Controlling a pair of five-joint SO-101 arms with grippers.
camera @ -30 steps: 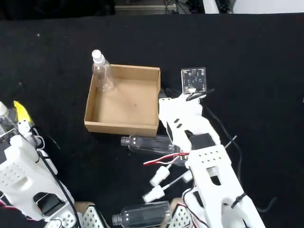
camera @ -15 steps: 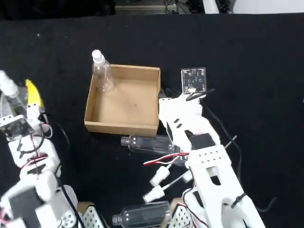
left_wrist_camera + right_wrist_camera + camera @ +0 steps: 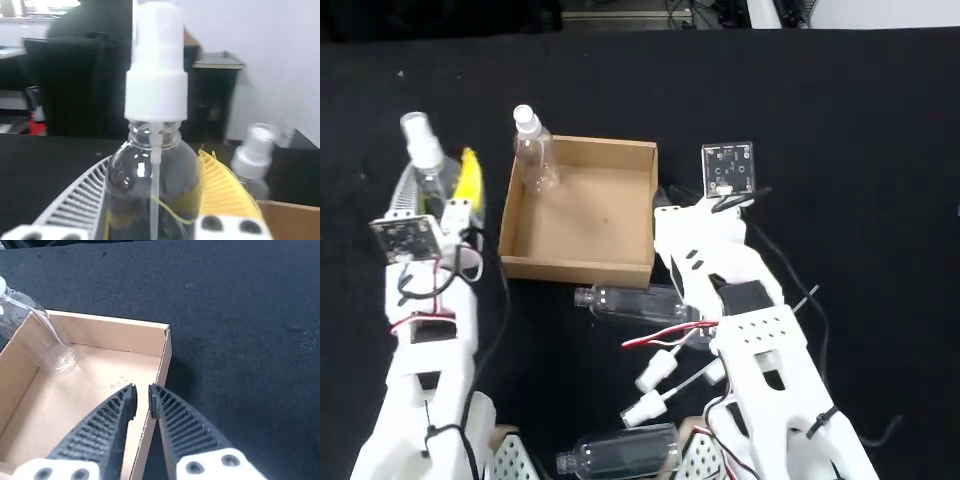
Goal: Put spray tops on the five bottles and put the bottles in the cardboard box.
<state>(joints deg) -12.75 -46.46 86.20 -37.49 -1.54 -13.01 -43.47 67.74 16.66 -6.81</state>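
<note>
My left gripper (image 3: 435,190) is shut on a clear bottle (image 3: 425,175) with a white spray top (image 3: 417,130), held upright just left of the cardboard box (image 3: 577,268). In the left wrist view the bottle (image 3: 150,175) stands between the white and yellow fingers. Another capped bottle (image 3: 533,152) leans in the box's far left corner. My right gripper (image 3: 142,392) hovers over the box's right wall (image 3: 165,355), fingers nearly together with nothing between them. Two uncapped bottles (image 3: 630,303) (image 3: 620,452) lie in front of the box, with three loose spray tops (image 3: 658,368) (image 3: 645,408) between them.
The right arm (image 3: 720,260) stretches from the front right up to the box's right side. Two ribbed white fixtures (image 3: 510,458) (image 3: 705,455) sit at the front edge. A red and white cable (image 3: 665,335) runs over the lying bottle. Black cloth covers the table.
My left arm has swung from the front left corner up to the box's left side, carrying the capped bottle. The right arm has not moved.
</note>
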